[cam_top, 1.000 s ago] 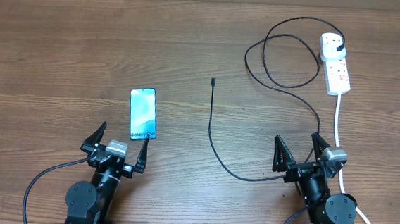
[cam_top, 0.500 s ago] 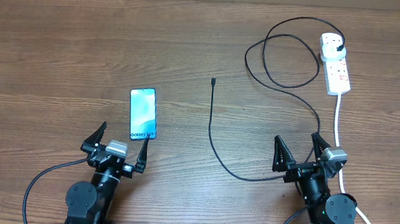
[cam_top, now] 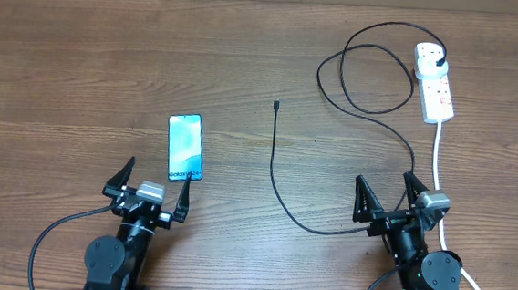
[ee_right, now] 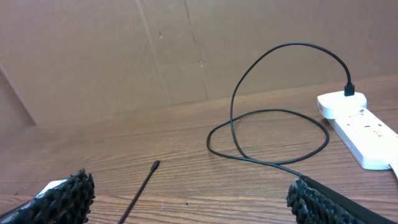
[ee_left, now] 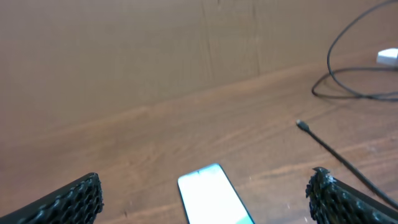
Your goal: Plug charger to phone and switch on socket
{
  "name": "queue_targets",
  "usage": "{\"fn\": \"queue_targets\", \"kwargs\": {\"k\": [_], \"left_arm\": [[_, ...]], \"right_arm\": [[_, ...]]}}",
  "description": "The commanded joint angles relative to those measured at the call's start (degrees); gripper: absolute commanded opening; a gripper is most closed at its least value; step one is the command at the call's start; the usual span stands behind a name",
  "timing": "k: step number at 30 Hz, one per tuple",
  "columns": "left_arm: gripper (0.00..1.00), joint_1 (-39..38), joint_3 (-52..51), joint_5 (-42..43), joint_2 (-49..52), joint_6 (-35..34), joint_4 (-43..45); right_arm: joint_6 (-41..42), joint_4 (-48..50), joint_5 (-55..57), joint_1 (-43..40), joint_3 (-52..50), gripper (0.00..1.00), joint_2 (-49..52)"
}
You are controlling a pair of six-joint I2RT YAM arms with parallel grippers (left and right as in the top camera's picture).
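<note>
- The charger point(cam_top: 271, 164) lies slack on the table point(cam_top: 83, 50). Its connector tip point(cam_top: 276, 103) rests ahead of the right gripper point(cam_top: 384, 177) and off to its left, well apart from it, roughly midway between the two arms.
- From the tip the cable runs back toward the arms and curves in close by the right gripper's fingers. It then loops away forward to the black plug point(cam_top: 441, 59), which is already seated in the far end of the socket point(cam_top: 434, 84).
- The cable looks light, thin and limp, so a hold far from the tip would probably let the end droop and wander. The better hold is likely the short stiff shell just behind the tip, leaving the tip sticking out.
- The phone point(cam_top: 185, 147) lies flat, screen up, just ahead of the left gripper point(cam_top: 160, 173), its near end close to that gripper's right finger. It looks slim and smooth, so it would likely skid on the wood if pushed and wants bracing by its edges. Which end carries the port cannot be told.
- The socket sits well ahead of the right gripper, slightly to its right, and its white cord point(cam_top: 438, 158) trails back past the right finger. The switch position is too small to read.
- Both grippers have their jaws spread wide and hold nothing.
</note>
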Motion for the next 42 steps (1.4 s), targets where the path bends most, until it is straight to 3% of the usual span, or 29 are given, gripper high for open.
{"fn": "queue_targets", "kwargs": {"k": [1,10,15,27,36,42], "left_arm": [[1.0,0.35,-0.39,-0.46,-0.63,1.27,1.88],[1.0,0.35,0.26,-0.9,-0.63,0.94,2.54],[1.0,0.35,1.14,-0.5,-0.63,-3.56,2.34],[1.0,0.35,9.53,0.5,1.62,-4.98,-4.37],[1.0,0.35,21.2,1.01,16.94,-5.01,-6.91],[1.0,0.35,35.58,3.56,32.92,-4.94,-14.23]], "right_arm": [[-0.44,0.39,0.57,0.2,-0.59,1.0,-0.66],[-2.47,0.63,0.83,0.2,-0.37,1.0,-0.66],[-2.47,0.35,1.62,0.17,2.08,1.0,-0.46],[-2.47,-3.13,1.62,0.15,11.19,1.0,7.02],[-2.47,-8.92,1.6,0.17,23.08,1.0,21.62],[-2.45,-17.0,1.57,0.17,33.53,1.0,31.85]]}}
